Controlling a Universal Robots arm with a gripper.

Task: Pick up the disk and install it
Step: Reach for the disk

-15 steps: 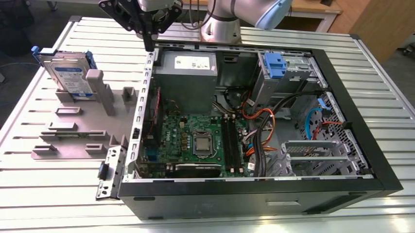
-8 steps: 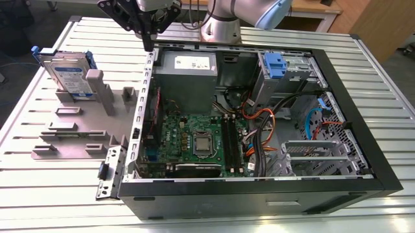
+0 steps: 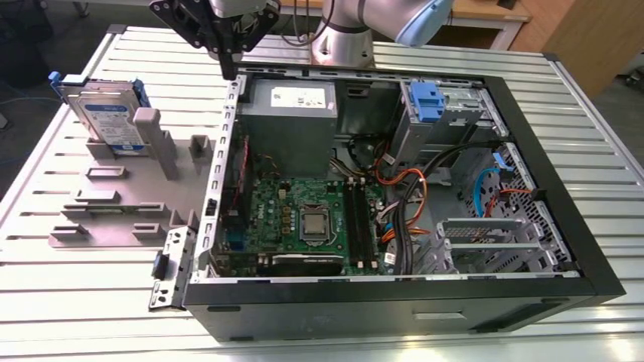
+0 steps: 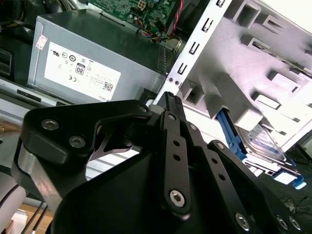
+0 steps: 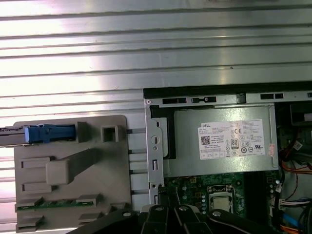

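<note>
Exterior view takes in the ribbed metal table [image 3: 81, 302], which carries everything else. On it lies the open black case [image 3: 403, 305], its inside facing up. Just beside the case, on the exterior view's left, sits the grey holder [image 3: 111, 219], a flat plate with upright blocks and slots.

Inside the case, the grey power supply [image 3: 292, 113] fills the far corner on the exterior view's left, and its white sticker shows in both wrist views. The green board [image 3: 302, 215] lies next to it, toward the near side of the case. A blue latch [image 3: 427, 102] stands in the far corner on the exterior view's right.

The disk [image 3: 105, 117] stands on edge at the far end of the holder, leaning a little. Its blue-and-white label faces the exterior camera and blue rails run along its sides. In the first wrist view I see the disk [image 5: 48, 132] edge-on as a blue strip. In the second wrist view its silver face [image 4: 263, 141] shows past my links.

I am the gripper [image 3: 231, 73], hanging over the case's far edge on the exterior view's left. I am near the power supply and well apart from the disk. My jaws are drawn together with nothing between them, and my tip [image 4: 167, 96] points at the case's metal rim.
</note>
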